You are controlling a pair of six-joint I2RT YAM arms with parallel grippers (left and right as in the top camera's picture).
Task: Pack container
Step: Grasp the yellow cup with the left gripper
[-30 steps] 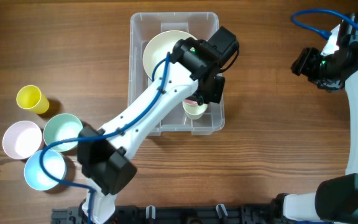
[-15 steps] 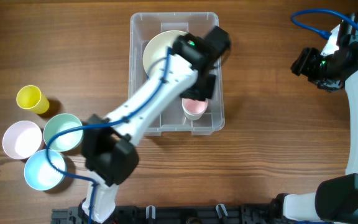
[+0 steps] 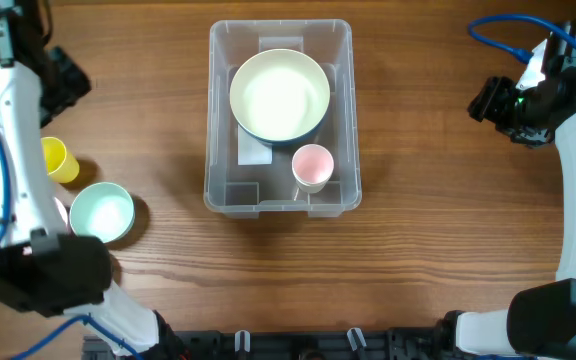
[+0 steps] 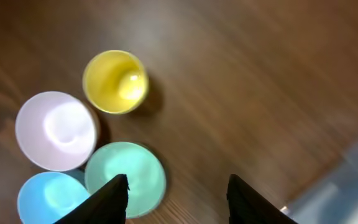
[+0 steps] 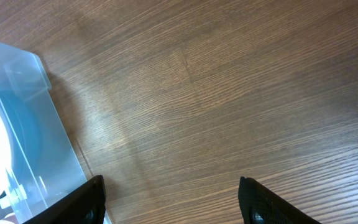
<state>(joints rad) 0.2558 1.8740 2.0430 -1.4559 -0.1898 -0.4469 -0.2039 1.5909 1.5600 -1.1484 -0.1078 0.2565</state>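
Left wrist view shows lilac bowl (image 4: pixel 55 130) and blue bowl (image 4: pixel 45 198); overhead, the left arm (image 3: pixel 8 150) largely covers them. Left gripper (image 4: pixel 176 183) and right gripper (image 5: pixel 171 182) gape wide, empty, away from the container (image 3: pixel 218 110).

Surface (image 3: pixel 428 200): brown wood grain. Directly on it:
- container (image 3: pixel 214 120), centre-rear
- far left, a cluster of yellow cup (image 4: pixel 115 81), lilac bowl (image 4: pixel 56 130), green bowl (image 4: pixel 135 167) and blue bowl (image 4: pixel 45 199)

The three bowls are packed close, rims touching or nearly so. The yellow cup is just beside them.
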